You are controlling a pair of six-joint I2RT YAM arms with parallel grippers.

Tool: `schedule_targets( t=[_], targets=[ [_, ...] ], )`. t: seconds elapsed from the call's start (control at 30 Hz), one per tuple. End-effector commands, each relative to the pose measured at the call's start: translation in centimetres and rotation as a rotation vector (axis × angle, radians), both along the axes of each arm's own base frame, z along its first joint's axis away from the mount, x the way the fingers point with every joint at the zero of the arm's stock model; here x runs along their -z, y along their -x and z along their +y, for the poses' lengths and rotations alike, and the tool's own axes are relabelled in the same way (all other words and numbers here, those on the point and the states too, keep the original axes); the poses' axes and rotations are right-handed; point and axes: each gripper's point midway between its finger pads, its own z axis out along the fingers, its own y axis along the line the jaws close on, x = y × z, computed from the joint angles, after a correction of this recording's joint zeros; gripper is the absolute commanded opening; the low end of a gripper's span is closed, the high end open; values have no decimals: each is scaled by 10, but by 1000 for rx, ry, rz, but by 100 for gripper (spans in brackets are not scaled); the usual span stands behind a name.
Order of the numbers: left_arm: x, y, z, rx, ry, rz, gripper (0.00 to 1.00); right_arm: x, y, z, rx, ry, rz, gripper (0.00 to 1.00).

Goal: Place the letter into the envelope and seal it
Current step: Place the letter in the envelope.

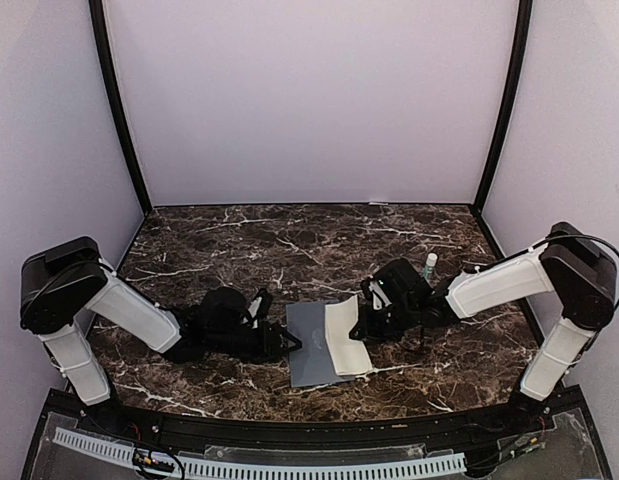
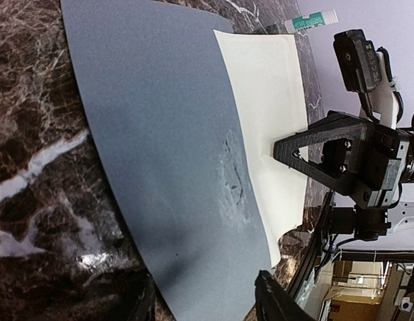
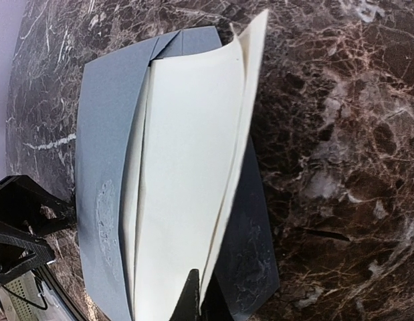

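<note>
Letter [image 1: 347,340] half inside envelope [image 1: 309,358], right tool [image 1: 358,328] pinching it, left tool [image 1: 292,345] released

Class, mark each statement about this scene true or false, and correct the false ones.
1. The letter overlaps the envelope. True.
2. The right jaws are shut on the letter. True.
3. The glue stick lies on the envelope. False: it stands upright on the table, apart from the envelope.
4. The left jaws pinch the letter. False: they stand open at the envelope's far edge, away from the letter.
5. The table is plain white. False: it is dark marble.
</note>
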Motion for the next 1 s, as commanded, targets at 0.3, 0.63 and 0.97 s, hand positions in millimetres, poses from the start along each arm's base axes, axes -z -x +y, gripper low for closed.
schedule_targets(
  t=[0.3, 0.63, 0.97],
  targets=[
    [5, 12, -14, 51, 26, 37, 49, -13, 3, 24, -38, -97, 0, 0],
    [3, 14, -19, 62, 34, 37, 48, -15, 5, 32, -56, -141, 8, 0],
    [1, 10, -22, 57, 42, 26, 48, -16, 14, 47, -157, -155, 6, 0]
  ],
)
